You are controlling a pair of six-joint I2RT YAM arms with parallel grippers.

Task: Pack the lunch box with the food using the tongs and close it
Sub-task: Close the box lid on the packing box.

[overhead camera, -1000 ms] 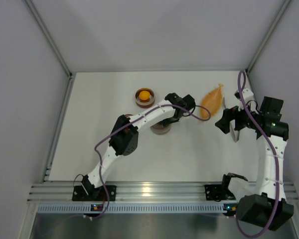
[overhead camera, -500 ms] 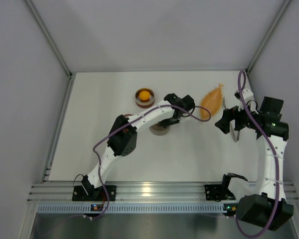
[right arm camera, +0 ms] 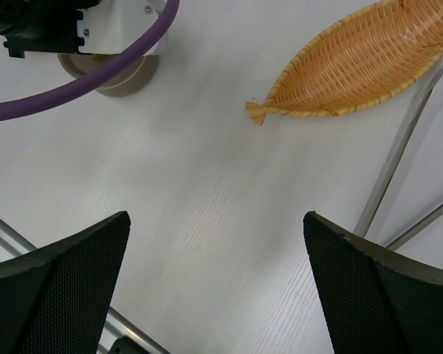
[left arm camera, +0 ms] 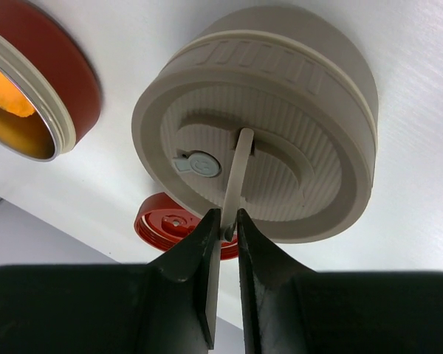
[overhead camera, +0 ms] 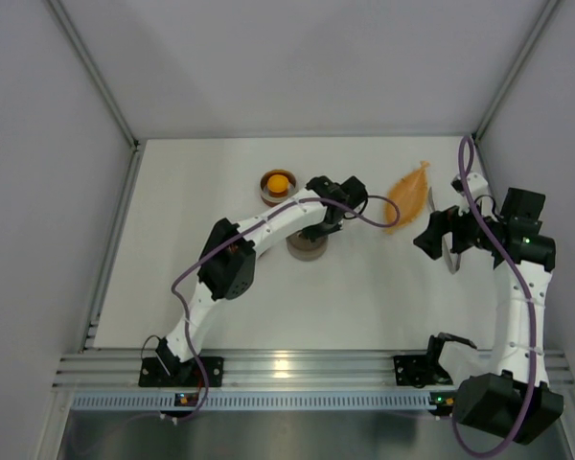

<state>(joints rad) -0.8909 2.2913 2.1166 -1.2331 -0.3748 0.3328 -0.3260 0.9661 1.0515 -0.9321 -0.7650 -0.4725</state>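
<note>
The lunch box (overhead camera: 265, 190), open with the orange lump (overhead camera: 279, 181) inside, sits just beside the beige lid (left arm camera: 280, 125). The left gripper (left arm camera: 223, 225), pinching the lid's thin handle (left arm camera: 236, 166), has not yet moved it toward the box, so closing has not begun. The right gripper (right arm camera: 214, 287) hangs wide and empty.

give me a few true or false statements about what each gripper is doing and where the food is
1. The left gripper pinches the thin loop on the beige lid. True.
2. The right gripper is shut on the tongs. False: it is open and holds nothing.
3. The orange food lies in the wicker dish. False: it sits in the red tin.
4. The wicker dish shows no food. True.
</note>
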